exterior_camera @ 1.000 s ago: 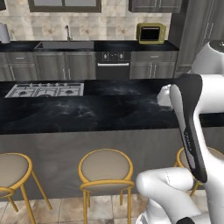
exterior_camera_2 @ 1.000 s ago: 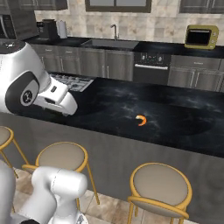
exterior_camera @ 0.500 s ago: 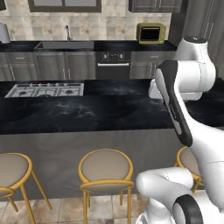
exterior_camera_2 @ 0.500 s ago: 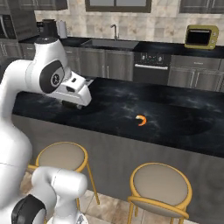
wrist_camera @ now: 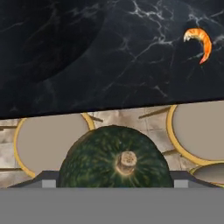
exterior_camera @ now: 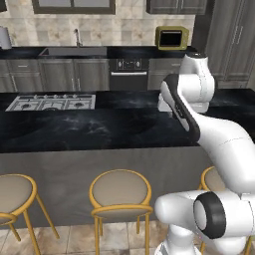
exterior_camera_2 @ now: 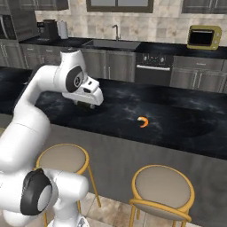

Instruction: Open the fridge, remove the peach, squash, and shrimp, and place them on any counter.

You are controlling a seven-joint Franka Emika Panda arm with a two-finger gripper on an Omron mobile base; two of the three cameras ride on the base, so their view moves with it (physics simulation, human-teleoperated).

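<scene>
One pincer (exterior_camera_2: 90, 104): jaws wide around squash (wrist_camera: 114, 158), gripping it.
Shrimp (wrist_camera: 199, 41): on table (wrist_camera: 87, 52), at two o'clock from squash.

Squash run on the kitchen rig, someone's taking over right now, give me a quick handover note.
Gripper: jaws wide around the squash, carried over the counter near its stool-side edge.
Shrimp: already lying on the counter, to the right of the gripper in the right base view.
Peach and fridge: cannot say from these views.
Done: shrimp delivered; squash out and in hand.
Left: set the squash on the counter clear of the shrimp and the edge, then fetch the peach, unless it is already out.
</scene>
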